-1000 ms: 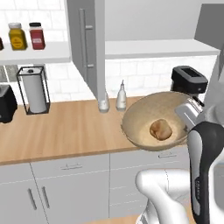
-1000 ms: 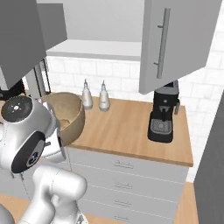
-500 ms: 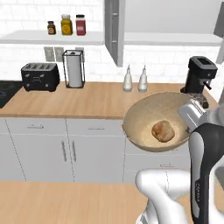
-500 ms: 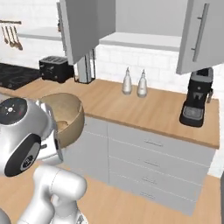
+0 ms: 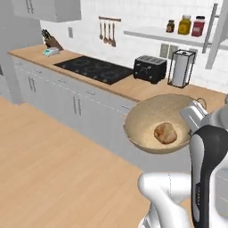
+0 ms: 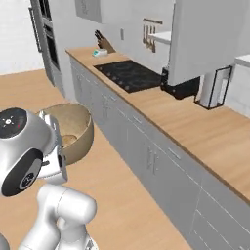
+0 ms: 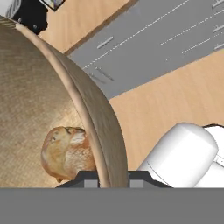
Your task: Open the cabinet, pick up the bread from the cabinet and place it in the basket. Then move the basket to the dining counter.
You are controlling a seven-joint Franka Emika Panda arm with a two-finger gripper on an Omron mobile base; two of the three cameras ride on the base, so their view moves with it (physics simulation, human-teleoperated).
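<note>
I hold the basket [image 5: 151,122] up in the air in front of the counter [image 5: 129,87], my arm [image 5: 207,169] rising at the lower right. The bread [image 5: 165,133] sits inside it, toward the near side. Behind on the counter are a black toaster [image 5: 150,69], a paper towel holder [image 5: 180,67] and a dark cooktop [image 5: 91,69]. Jars [image 5: 185,25] stand on the white shelf [image 5: 164,36].

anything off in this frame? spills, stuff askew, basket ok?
Nothing stands out. The bread sits inside the basket, nothing spilled. The claw is clamped on the basket's rim, holding it in the air over the floor, roughly level. A wall cabinet door stands open over the worktop.
</note>
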